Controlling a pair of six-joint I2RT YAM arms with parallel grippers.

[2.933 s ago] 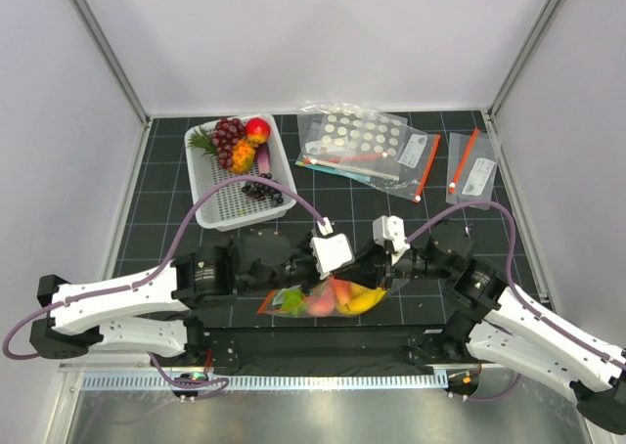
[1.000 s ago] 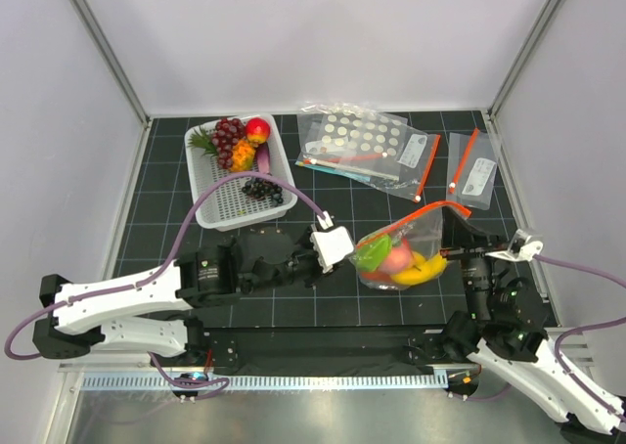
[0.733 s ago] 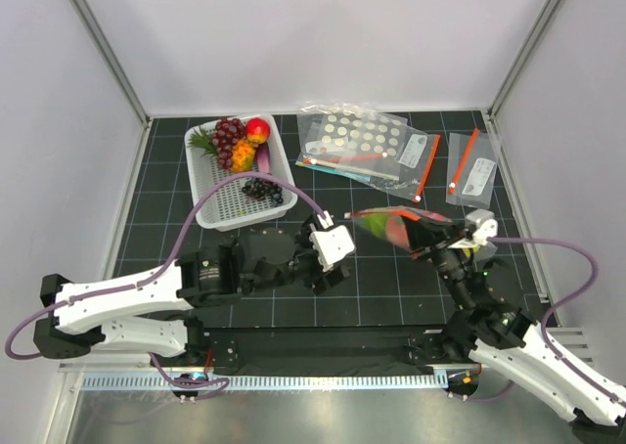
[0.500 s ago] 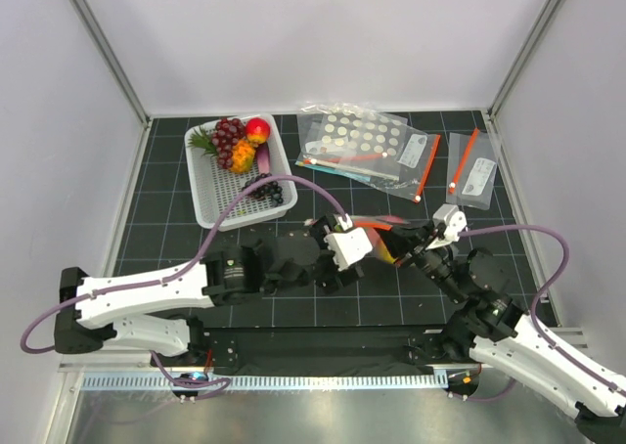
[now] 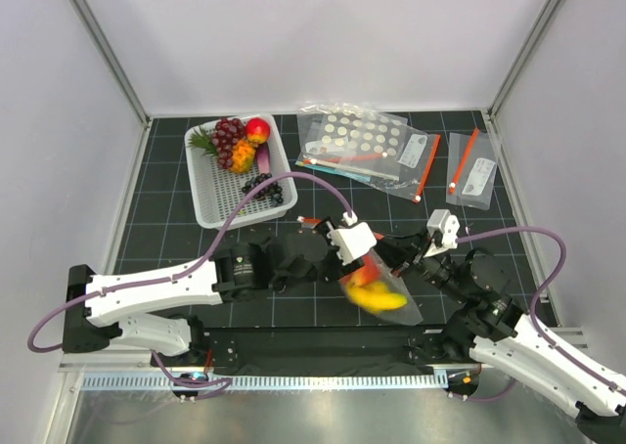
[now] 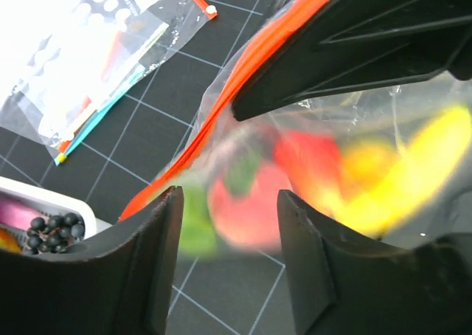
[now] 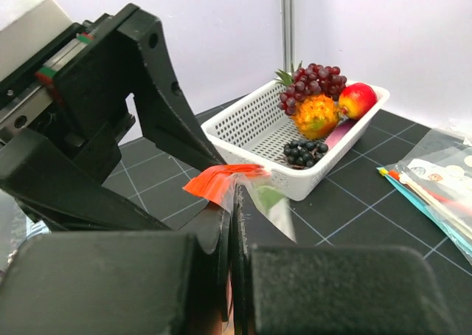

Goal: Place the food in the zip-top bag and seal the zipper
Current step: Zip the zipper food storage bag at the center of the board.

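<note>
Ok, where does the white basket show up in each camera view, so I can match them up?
Top view: the basket sits at the upper left of the table.
Left wrist: only a corner of it shows at the bottom-left edge.
Right wrist: it stands right of centre, in the middle distance.
Shared landmark: the black grapes lying in it.

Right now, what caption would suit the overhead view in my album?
Right gripper holds the zip-top bag of food by its zipper, left gripper open beside it.
</note>
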